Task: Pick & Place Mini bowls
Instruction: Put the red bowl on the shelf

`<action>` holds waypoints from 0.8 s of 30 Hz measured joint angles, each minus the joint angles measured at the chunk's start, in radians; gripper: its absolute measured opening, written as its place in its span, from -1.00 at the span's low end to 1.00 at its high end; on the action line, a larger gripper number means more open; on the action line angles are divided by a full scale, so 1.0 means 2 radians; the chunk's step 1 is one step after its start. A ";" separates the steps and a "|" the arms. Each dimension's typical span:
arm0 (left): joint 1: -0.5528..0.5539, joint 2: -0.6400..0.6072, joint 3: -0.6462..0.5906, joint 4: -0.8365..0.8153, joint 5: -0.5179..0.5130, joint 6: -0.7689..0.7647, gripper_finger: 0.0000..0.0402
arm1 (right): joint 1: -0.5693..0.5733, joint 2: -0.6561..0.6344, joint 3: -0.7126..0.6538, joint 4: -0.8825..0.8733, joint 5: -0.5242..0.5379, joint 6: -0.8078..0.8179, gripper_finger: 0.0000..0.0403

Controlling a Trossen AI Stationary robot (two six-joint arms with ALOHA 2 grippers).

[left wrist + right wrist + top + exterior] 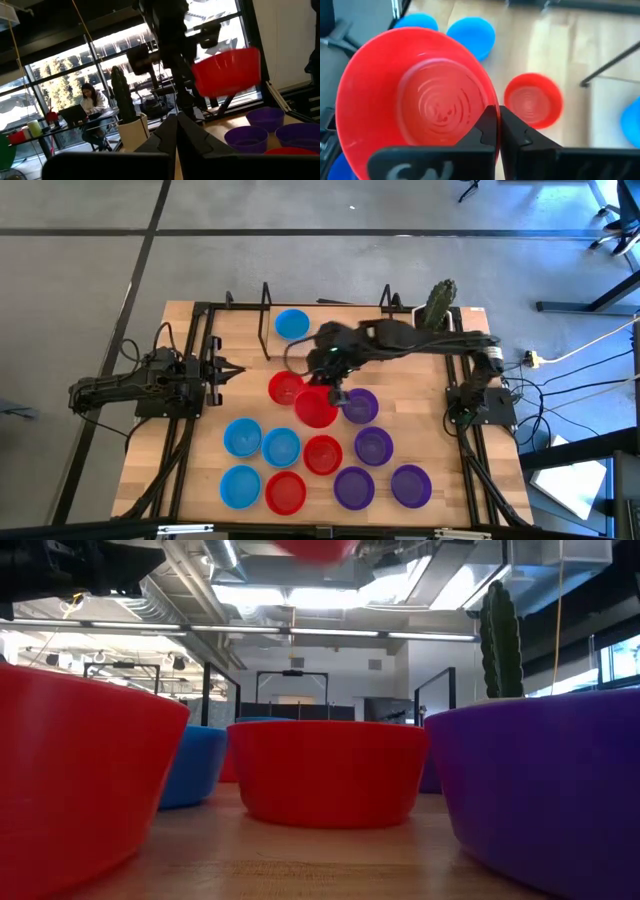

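My right gripper is pinched tight on the rim of a red bowl, carrying it clear of the tabletop above the middle of the spread. The hold is only on the thin edge (a shallow bite, I judge), so the bowl could swivel or slip out if I swing fast, and it might drop onto the second red bowl lying just beyond. The held bowl hangs off one side of the fingers, tilted, its inside facing the wrist camera. Most of the other mini bowls sit in rows nearer the front edge. My left gripper waits closed and empty at the left side.
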State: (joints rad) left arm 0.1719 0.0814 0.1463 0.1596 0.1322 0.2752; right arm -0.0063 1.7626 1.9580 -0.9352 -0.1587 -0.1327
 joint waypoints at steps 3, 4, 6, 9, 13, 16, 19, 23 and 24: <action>0.000 0.000 0.000 0.000 0.000 0.000 -0.99 | 0.008 -0.039 0.000 -0.005 0.036 0.011 -0.99; 0.000 0.000 0.000 0.000 0.000 0.000 -0.98 | 0.012 -0.051 0.000 -0.008 0.051 0.012 -0.99; 0.000 0.000 0.000 0.000 0.000 0.000 -0.97 | 0.021 -0.077 0.000 -0.013 0.078 0.014 -0.99; 0.000 0.000 0.000 0.000 0.000 0.000 -0.96 | 0.041 -0.114 0.000 -0.022 0.117 0.014 -0.99; 0.000 0.000 0.000 0.000 0.000 0.000 -0.98 | 0.070 -0.162 -0.002 -0.043 0.163 0.032 -0.99; 0.000 0.000 0.000 0.000 0.000 0.000 -0.99 | 0.099 -0.211 -0.040 -0.038 0.219 0.051 -0.99; 0.000 0.000 0.000 0.000 0.000 0.000 -0.99 | 0.123 -0.273 -0.113 -0.026 0.256 0.070 -0.99; 0.000 0.000 0.000 0.000 0.000 0.000 -0.96 | 0.134 -0.376 -0.247 0.012 0.267 0.083 -0.99; 0.000 0.000 0.000 0.000 0.000 0.000 -0.96 | 0.134 -0.404 -0.284 0.038 0.267 0.087 -0.99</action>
State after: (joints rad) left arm 0.1719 0.0811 0.1463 0.1593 0.1321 0.2753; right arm 0.2615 0.9538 1.3900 -0.8591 0.3749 0.0416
